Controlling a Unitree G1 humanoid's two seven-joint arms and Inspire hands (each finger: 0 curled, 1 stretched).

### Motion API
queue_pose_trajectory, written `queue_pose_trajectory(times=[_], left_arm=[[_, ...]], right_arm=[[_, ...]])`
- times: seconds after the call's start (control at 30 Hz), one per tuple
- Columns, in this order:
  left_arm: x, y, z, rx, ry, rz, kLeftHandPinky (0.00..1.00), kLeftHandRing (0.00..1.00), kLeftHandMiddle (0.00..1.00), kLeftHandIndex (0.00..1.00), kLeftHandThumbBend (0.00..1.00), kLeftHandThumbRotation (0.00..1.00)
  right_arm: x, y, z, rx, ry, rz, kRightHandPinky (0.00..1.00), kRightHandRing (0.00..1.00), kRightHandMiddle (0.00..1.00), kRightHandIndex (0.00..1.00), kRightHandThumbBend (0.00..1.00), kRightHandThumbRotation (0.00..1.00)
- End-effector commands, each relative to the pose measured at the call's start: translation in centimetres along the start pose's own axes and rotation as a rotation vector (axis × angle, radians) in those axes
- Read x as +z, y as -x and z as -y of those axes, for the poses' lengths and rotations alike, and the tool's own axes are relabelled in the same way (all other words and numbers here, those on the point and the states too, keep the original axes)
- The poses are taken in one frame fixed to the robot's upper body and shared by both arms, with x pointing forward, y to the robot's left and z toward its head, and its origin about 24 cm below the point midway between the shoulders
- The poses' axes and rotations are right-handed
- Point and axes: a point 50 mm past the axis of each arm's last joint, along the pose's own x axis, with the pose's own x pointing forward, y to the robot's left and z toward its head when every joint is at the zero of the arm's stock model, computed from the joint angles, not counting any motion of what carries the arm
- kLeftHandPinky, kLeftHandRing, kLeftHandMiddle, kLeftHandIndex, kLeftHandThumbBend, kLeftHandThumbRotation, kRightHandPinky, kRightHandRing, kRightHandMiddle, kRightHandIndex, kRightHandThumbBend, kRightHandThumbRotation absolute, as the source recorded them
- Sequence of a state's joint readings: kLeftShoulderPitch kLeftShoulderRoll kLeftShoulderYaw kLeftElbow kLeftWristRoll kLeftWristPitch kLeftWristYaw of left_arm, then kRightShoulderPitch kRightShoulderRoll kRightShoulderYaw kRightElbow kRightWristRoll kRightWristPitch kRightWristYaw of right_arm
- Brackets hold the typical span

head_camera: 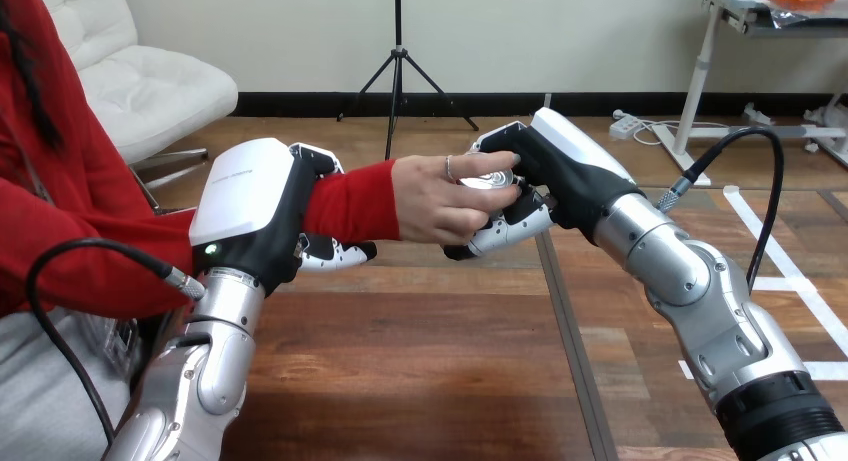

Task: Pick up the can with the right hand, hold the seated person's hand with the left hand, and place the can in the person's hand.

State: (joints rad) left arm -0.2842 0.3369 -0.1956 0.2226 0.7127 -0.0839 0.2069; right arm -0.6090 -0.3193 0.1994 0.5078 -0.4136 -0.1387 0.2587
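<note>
A silver can (490,175) shows its top between the person's hand (440,199) and my right hand (545,176). My right hand's fingers curl round the can from the right, and the person's fingers wrap it from the left. The can's body is hidden by both hands. My left hand (255,206) sits over the person's forearm in its red sleeve (350,203), fingers curled under and round it, well back from the wrist.
The wooden floor (420,361) stretches below both arms, with a dark seam (570,331) running down its middle. The person sits at the left side. My silver right forearm (700,291) crosses above the right part of the floor.
</note>
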Motion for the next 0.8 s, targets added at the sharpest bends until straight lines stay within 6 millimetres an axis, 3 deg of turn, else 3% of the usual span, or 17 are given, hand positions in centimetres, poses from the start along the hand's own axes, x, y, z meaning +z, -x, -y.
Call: queue_pose_trajectory(times=[0.0,0.47,0.77], left_arm=[[7.22,-3.71,-6.40,0.320,0.104,0.330,0.20,0.25,0.31,0.33,0.72,0.00],[7.05,-3.36,-6.40,0.228,0.084,0.300,0.22,0.28,0.34,0.35,0.75,0.00],[6.90,-2.93,-6.58,0.130,0.018,0.298,0.33,0.41,0.48,0.50,0.82,0.07]], right_arm=[[4.08,-1.15,0.33,-0.009,0.049,0.156,0.32,0.37,0.42,0.44,0.70,0.00],[3.63,-0.89,0.46,-0.013,0.029,0.138,0.33,0.38,0.44,0.46,0.67,0.00],[3.29,-0.60,0.68,-0.003,0.013,0.120,0.38,0.44,0.49,0.53,0.71,0.06]])
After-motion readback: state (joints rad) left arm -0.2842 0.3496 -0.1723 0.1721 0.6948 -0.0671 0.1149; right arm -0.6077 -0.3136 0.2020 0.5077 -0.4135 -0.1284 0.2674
